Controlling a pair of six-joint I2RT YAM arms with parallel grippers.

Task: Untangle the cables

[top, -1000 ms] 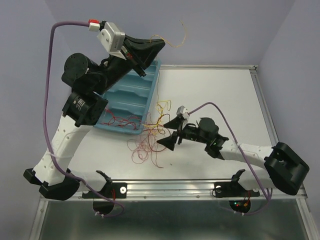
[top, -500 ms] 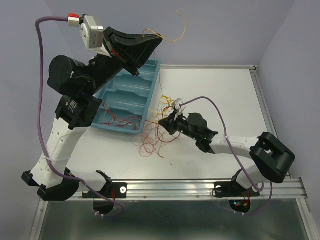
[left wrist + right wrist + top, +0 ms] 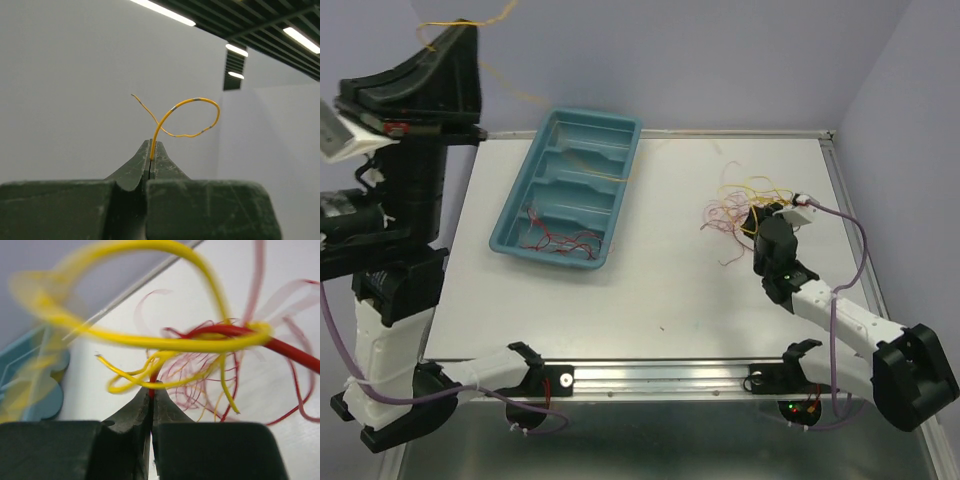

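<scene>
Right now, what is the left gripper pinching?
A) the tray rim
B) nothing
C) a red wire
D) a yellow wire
D: in the left wrist view the left gripper is shut on one yellow wire looping above its tips.

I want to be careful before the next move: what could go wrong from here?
1. The left gripper pinches the yellow wire only at its very tips, so the wire may slip out.
2. The right gripper is shut on a red wire inside the tangled bundle, where yellow loops cross it; pulling may tighten the tangle or drag the whole bundle toward the table edge.
</scene>
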